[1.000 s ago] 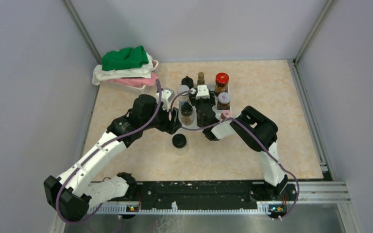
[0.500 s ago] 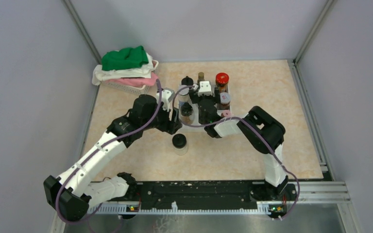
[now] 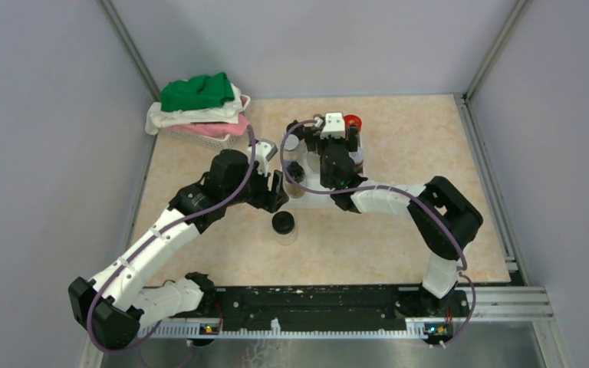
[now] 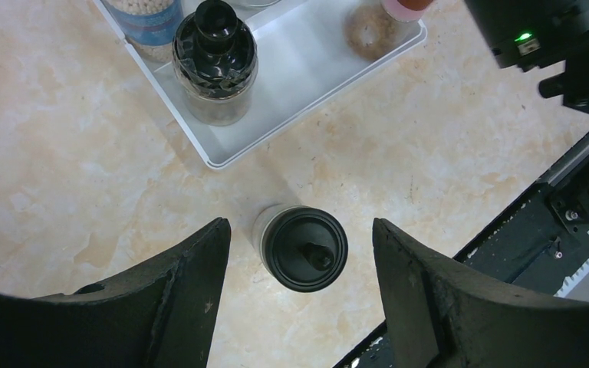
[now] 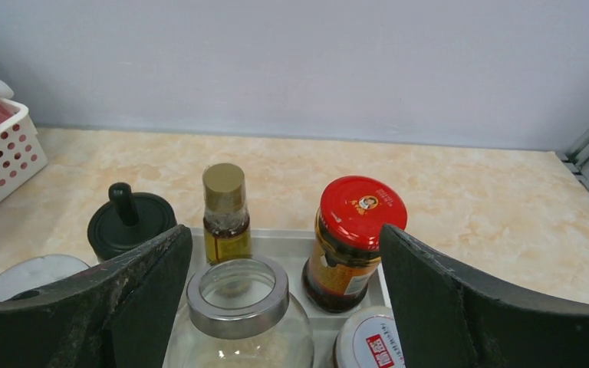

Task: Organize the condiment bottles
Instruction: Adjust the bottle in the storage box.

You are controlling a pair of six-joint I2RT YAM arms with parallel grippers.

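Observation:
One black-capped jar (image 3: 283, 225) stands alone on the table in front of the white tray (image 3: 312, 186). In the left wrist view this jar (image 4: 304, 248) sits below and between the fingers of my open left gripper (image 4: 299, 230), untouched. My right gripper (image 5: 284, 232) hangs open over the tray, holding nothing. Between its fingers stands a clear, silver-rimmed glass jar (image 5: 238, 295). Behind that are a slim amber bottle (image 5: 224, 211) and a red-capped jar (image 5: 357, 238). A white-red cap (image 5: 372, 341) and a black knobbed lid (image 5: 130, 222) flank them. From above, the right arm hides most of the bottles.
A white basket (image 3: 199, 132) piled with green, white and pink cloths stands at the back left. The tray's near corners hold another black-capped jar (image 4: 215, 46) and a pink-capped one (image 4: 387, 19). The metal rail with the arm bases (image 3: 314, 307) runs along the near edge.
My right arm has reached farther back over the tray and its jaws have spread wider. The left arm and the lone black-capped jar have not moved.

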